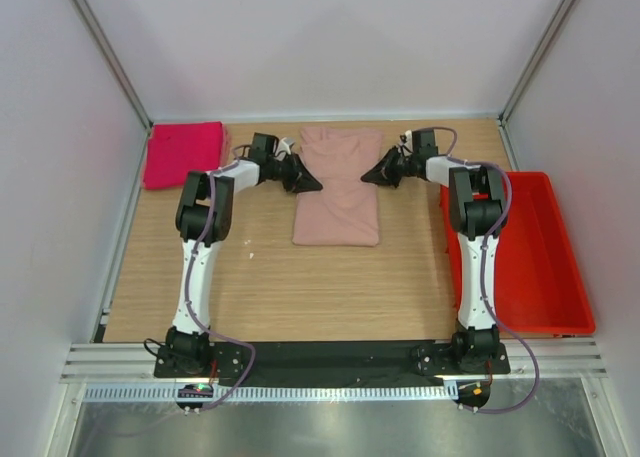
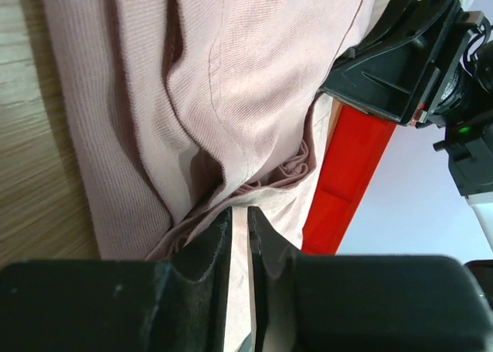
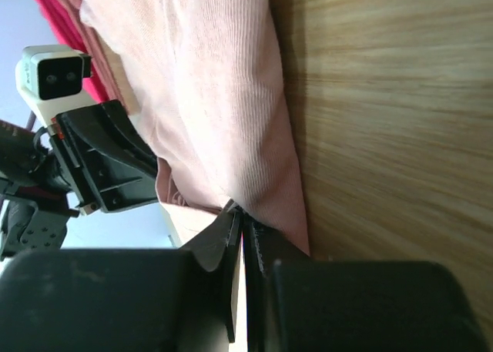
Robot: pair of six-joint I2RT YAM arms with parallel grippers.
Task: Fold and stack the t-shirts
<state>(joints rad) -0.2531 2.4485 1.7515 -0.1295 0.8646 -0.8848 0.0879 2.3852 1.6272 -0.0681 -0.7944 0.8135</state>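
The pale dusty pink t-shirt [image 1: 338,187] lies as a long folded strip at the back middle of the table; it also shows in the left wrist view [image 2: 192,98] and the right wrist view [image 3: 223,98]. My left gripper [image 1: 306,182] is at its left edge, jaws nearly closed and pinching a cloth fold [image 2: 239,212]. My right gripper [image 1: 371,175] is at its right edge, shut on the cloth edge [image 3: 238,212]. The magenta-pink t-shirt [image 1: 183,154] lies folded at the back left corner, apart from both grippers.
A red plastic bin [image 1: 530,257] stands along the right side of the wooden table [image 1: 300,287], also in the left wrist view [image 2: 350,167]. White walls enclose the back and sides. The arm bases sit at the near edge.
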